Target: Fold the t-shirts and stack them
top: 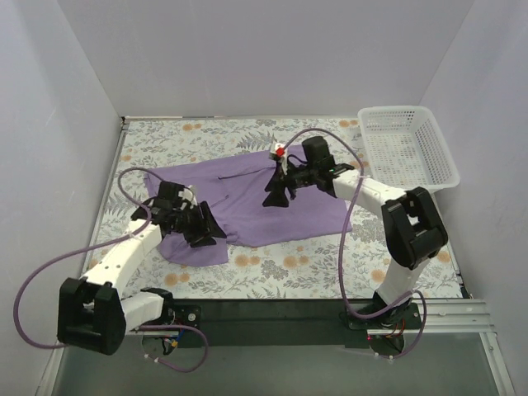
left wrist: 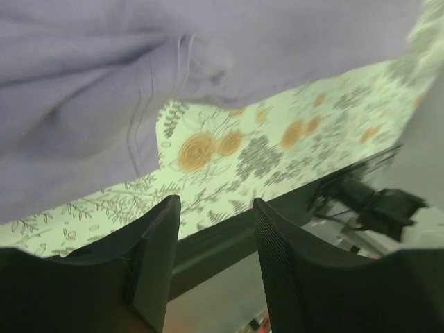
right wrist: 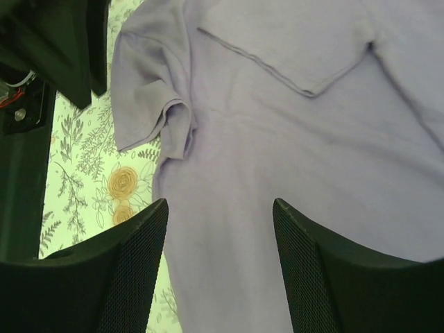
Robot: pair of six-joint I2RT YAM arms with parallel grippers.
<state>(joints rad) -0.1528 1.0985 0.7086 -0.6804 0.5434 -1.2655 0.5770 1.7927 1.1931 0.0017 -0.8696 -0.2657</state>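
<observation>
On the flower-patterned desk (top: 280, 268) we see the lavender t-shirt (top: 247, 210) lying spread out with a few folds. In the right wrist view one sleeve (right wrist: 149, 90) is bunched at the side of the body. At the t-shirt's near left corner our left tool (top: 204, 232) hovers, released, with its jaws parted and gripping nothing. Its wrist view shows the cloth's edge and bare desk beyond the fingers (left wrist: 156, 263). Over the far middle of the t-shirt our right tool (top: 276, 196) hangs, also released, with its jaws wide above the cloth and not grasping it. Beyond the t-shirt's far right corner stands a white mesh basket (top: 408, 148), apart from the cloth.
</observation>
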